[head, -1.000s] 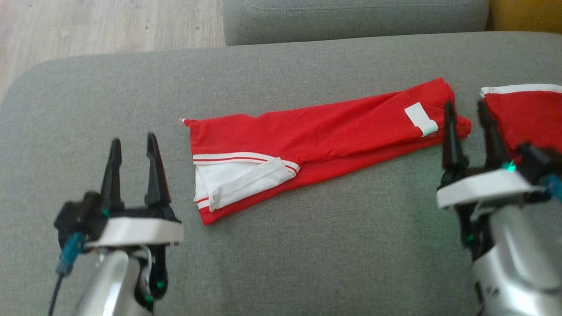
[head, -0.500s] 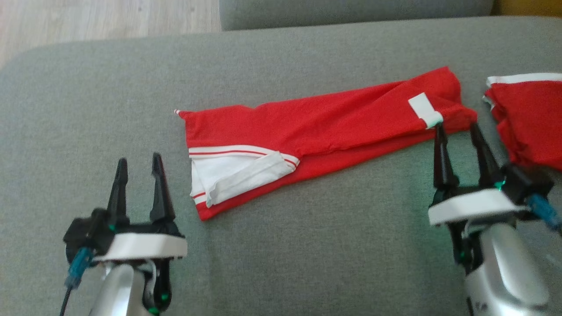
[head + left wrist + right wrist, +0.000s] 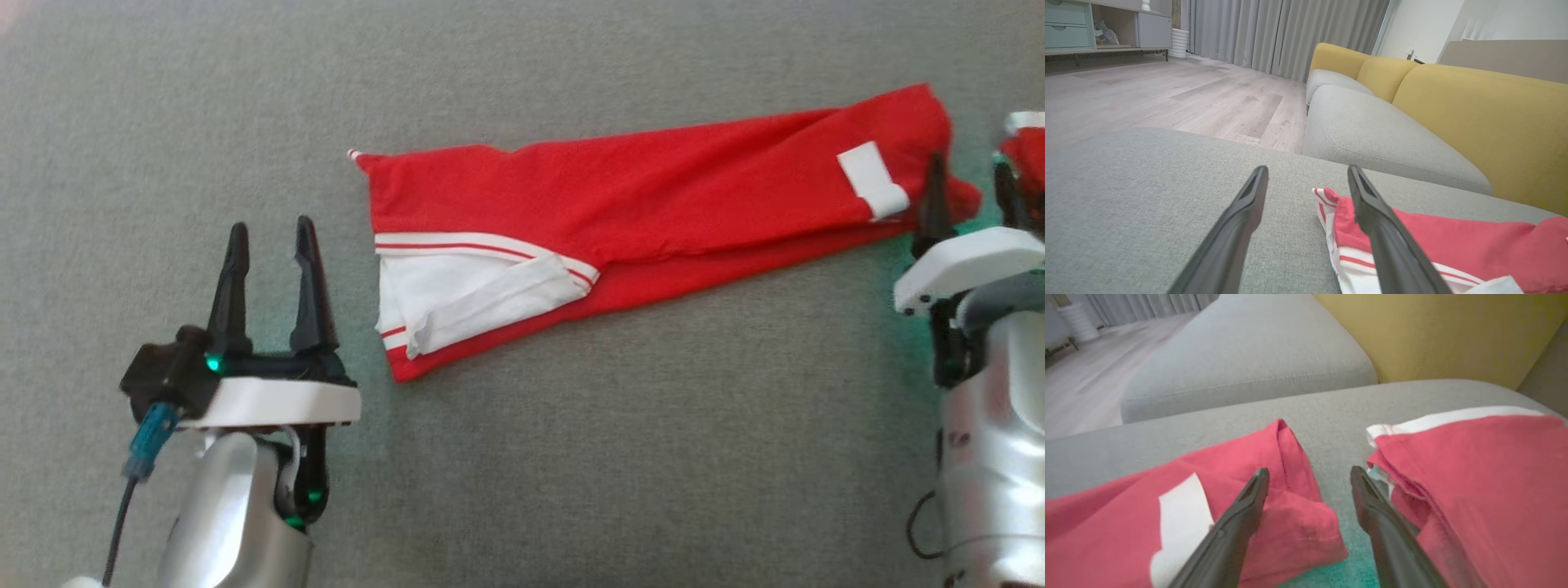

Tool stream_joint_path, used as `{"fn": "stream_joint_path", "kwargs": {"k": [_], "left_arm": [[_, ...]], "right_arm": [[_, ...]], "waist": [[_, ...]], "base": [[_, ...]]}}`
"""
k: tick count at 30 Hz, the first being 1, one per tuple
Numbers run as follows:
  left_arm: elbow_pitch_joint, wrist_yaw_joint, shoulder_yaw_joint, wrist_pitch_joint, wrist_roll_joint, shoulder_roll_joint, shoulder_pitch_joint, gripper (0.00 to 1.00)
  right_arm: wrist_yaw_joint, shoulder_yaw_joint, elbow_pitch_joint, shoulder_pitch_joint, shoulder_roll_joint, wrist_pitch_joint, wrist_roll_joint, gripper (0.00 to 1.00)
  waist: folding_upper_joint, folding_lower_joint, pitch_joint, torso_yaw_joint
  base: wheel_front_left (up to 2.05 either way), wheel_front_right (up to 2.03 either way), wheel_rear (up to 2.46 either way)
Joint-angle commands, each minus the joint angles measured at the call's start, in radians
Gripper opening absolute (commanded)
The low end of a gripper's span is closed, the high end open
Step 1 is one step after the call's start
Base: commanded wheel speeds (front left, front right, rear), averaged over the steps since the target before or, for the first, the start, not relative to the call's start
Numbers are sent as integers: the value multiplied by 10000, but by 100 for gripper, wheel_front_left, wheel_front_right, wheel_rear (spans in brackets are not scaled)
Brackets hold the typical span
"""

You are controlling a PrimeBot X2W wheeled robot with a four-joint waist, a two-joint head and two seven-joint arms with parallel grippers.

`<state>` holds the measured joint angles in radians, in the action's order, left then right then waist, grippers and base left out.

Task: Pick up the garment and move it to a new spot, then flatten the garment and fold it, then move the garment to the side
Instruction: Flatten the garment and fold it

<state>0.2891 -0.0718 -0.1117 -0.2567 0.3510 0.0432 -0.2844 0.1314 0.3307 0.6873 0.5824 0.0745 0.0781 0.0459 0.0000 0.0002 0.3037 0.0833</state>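
Grippers: your left gripper [image 3: 271,225] has its fingers spread and holds nothing; your right gripper [image 3: 969,163] is spread too, with the red garment's end between its fingers, not yet gripped.
Left side: the left gripper stands just beside the striped white end [image 3: 457,298] of the red garment [image 3: 653,204], apart from it.
Right side: the right gripper is at the garment's other end, near the white label [image 3: 872,180]. One finger is over the cloth, the other over the gap before a second red garment [image 3: 1486,469]. Whether it touches, I cannot tell.
Reason, as I judge: one gripper is at each end so that you can take both ends together for the fold.
Place: the garment lies flat on the grey sofa cushion [image 3: 571,457], folded into a long strip.
Long axis: across the head view, left to right, rising a little towards the right.
Pointing: white end to your left, label end to your right.
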Motion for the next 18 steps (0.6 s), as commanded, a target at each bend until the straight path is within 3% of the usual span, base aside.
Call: {"fn": "stream_joint_path", "kwargs": {"k": [1,4,10,11,12,13,18], "left_arm": [[-262,-26,179,-51,30,74,-369,100],[-255,11,63,-51,89,73,-437,100],[-256,84,20,-51,86,72,-481,100],[-236,82,16,-51,58,71,-494,100],[-214,80,26,-51,36,71,-512,100],[-195,81,43,-51,16,71,-527,100],[-161,79,161,-51,-103,71,-534,100]], "right_arm": [[-7,63,-10,383,57,-58,324,100],[-7,689,630,667,63,-230,886,100],[-7,899,1879,992,72,-369,1535,100],[-7,909,2082,1049,65,-410,1562,93],[-7,906,2250,1109,60,-409,1590,40],[-7,889,2383,1162,60,-351,1623,0],[-7,775,2691,1359,178,214,1634,0]], "waist": [[0,-2,174,171],[0,-2,287,251],[0,-2,381,239],[0,-2,379,225],[0,-2,371,203],[0,-2,351,176],[0,-2,121,-32]], "base": [[0,0,0],[0,0,0],[0,0,0],[0,0,0],[0,0,0],[0,0,0],[0,0,0]]}}
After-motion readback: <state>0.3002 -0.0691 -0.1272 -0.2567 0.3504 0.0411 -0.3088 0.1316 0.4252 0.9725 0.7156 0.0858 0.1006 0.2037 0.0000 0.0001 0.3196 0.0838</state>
